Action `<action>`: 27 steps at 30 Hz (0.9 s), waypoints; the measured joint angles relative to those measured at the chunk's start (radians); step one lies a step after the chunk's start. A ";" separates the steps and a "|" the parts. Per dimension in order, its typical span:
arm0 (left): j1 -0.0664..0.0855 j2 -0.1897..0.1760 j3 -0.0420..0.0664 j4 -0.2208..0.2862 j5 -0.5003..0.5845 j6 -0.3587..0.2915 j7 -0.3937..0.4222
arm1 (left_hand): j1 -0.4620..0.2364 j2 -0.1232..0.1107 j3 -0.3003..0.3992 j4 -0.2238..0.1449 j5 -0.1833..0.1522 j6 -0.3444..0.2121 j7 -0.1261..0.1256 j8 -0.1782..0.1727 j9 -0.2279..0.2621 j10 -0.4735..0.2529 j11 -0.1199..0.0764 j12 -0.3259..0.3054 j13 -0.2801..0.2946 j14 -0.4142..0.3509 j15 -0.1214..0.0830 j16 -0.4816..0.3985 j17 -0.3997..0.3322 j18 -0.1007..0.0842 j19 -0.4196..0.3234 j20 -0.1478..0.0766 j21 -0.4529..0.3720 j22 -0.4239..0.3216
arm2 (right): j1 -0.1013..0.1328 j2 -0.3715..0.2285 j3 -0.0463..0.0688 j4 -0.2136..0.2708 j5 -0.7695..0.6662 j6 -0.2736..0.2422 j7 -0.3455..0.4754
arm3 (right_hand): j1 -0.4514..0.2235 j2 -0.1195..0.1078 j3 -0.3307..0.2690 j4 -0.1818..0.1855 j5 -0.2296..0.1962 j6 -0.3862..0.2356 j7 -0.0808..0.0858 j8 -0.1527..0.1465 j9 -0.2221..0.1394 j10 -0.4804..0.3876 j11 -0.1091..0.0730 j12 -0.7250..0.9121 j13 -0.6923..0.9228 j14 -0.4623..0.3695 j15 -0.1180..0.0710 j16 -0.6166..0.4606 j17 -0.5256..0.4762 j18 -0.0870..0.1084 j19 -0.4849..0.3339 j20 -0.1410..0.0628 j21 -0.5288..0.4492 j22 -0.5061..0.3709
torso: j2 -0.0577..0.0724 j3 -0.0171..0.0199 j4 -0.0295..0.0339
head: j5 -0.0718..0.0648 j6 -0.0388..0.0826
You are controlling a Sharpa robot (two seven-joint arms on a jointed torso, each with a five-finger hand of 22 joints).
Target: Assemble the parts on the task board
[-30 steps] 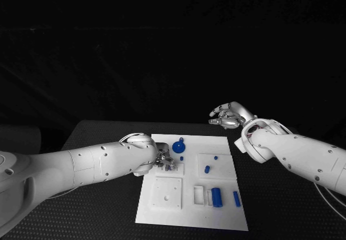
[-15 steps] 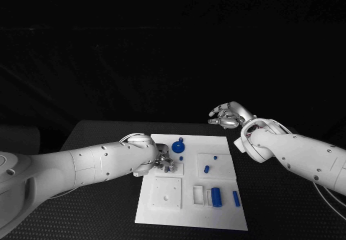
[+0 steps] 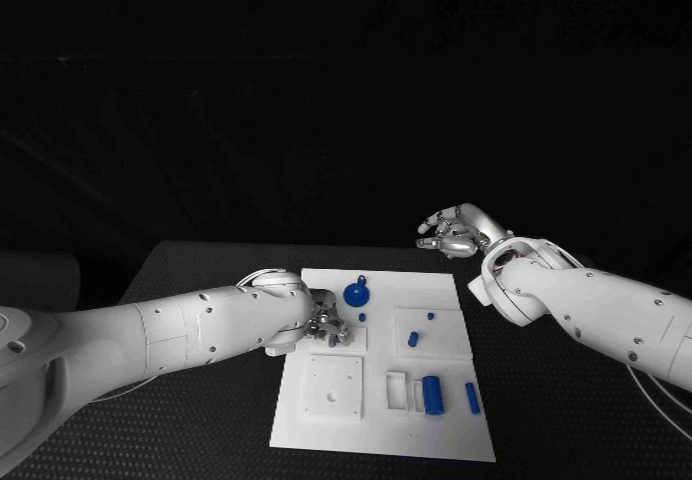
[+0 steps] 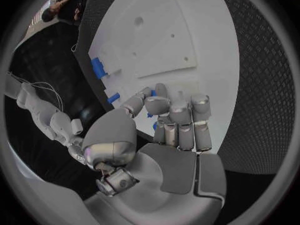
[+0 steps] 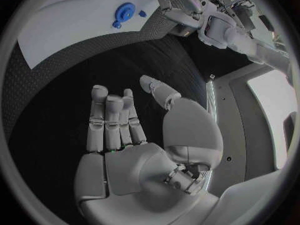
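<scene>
The white task board (image 3: pixel 378 438) lies in the middle of the table. My left hand (image 3: pixel 326 325) hovers over its left side with fingers curled in. In the left wrist view my left hand (image 4: pixel 170 121) pinches a small blue part (image 4: pixel 151 116) between thumb and fingers, mostly hidden. A blue round disc (image 3: pixel 356 293) and a small peg (image 3: pixel 362 317) lie just beyond it. My right hand (image 3: pixel 459 232) is raised past the board's far right corner, fingers apart, holding nothing; the right wrist view shows the same of my right hand (image 5: pixel 134 135).
More blue parts sit on the board's right half: two small pegs (image 3: pixel 430 318) (image 3: pixel 413 339), a cylinder (image 3: pixel 433 392) and a bar (image 3: pixel 473 398). A square white block (image 3: pixel 335 385) lies at the near left. The right wrist view shows the board (image 5: pixel 56 35) and the disc (image 5: pixel 127 10).
</scene>
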 measured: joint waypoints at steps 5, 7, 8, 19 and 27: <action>0.000 -0.003 0.000 0.000 0.011 -0.003 0.001 | 0.002 0.002 0.002 0.003 -0.009 0.000 0.000 -0.006 -0.002 0.000 0.000 0.000 -0.002 -0.005 -0.002 0.000 -0.002 0.000 0.000 0.000 0.000 0.000 | 0.000 0.000 0.000 0.001 0.000 0.001 0.000 | 0.000 0.000 0.000 0.000 0.000 0.000 0.000 0.000 0.000 0.000 0.000 0.000 0.000 0.000 0.000 0.000 0.000 0.000 0.000 0.000 0.000 0.000 | 0.000 0.0001 0.0000 | 0.000 0.002; 0.000 -0.005 0.000 0.001 0.015 -0.004 0.002 | 0.003 0.003 0.001 0.004 -0.009 0.000 0.000 -0.008 -0.002 -0.003 0.003 -0.005 -0.002 -0.007 -0.004 0.000 -0.002 0.000 0.000 0.000 0.000 0.001 | 0.000 0.000 0.000 0.001 0.000 0.001 0.000 | 0.000 0.000 0.000 0.000 0.000 0.000 0.000 0.000 0.000 0.000 0.000 0.000 0.000 0.000 0.000 0.000 0.000 0.000 0.000 0.000 0.000 0.000 | 0.000 0.0007 0.0000 | 0.000 0.002; 0.000 -0.005 0.000 0.002 0.016 -0.005 0.002 | 0.003 0.003 0.001 0.004 -0.009 0.000 0.000 -0.008 -0.002 -0.004 0.004 -0.006 -0.003 -0.007 -0.004 -0.001 -0.003 0.000 0.000 0.000 0.000 0.001 | 0.000 -0.001 0.000 0.001 0.000 0.001 0.000 | 0.000 0.000 0.000 0.000 0.000 0.000 0.000 0.000 0.000 0.000 0.000 0.000 0.000 0.000 0.000 0.000 0.000 0.000 0.000 0.000 0.000 0.000 | 0.000 0.0008 0.0000 | 0.000 0.002; -0.001 -0.009 -0.001 0.003 0.028 -0.014 0.002 | 0.026 -0.051 -0.012 0.059 -0.079 0.000 0.000 -0.023 0.008 -0.006 0.006 -0.019 -0.007 -0.010 -0.015 -0.011 -0.007 0.000 0.000 0.000 -0.011 0.000 | 0.000 -0.001 0.000 0.002 0.001 0.002 0.000 | 0.000 0.000 0.000 0.000 0.000 0.000 0.000 0.000 0.000 0.000 0.000 0.000 -0.001 0.000 0.000 0.000 0.000 -0.001 0.000 0.000 0.000 0.000 | 0.000 0.0008 0.0001 | 0.000 0.004; -0.003 -0.011 -0.002 0.000 0.029 -0.022 -0.002 | 0.002 -0.147 -0.013 0.121 -0.158 0.049 -0.038 -0.027 0.019 -0.014 0.001 -0.023 -0.007 -0.008 -0.021 -0.011 -0.009 0.000 0.000 0.000 -0.018 -0.002 | 0.000 -0.002 0.000 0.003 0.001 0.002 0.000 | 0.000 0.000 0.000 0.000 0.000 -0.002 -0.002 0.000 0.000 -0.004 0.004 0.000 -0.001 0.000 0.000 0.000 -0.001 -0.001 0.000 0.000 0.000 0.000 | 0.000 0.0005 0.0000 | -0.001 0.004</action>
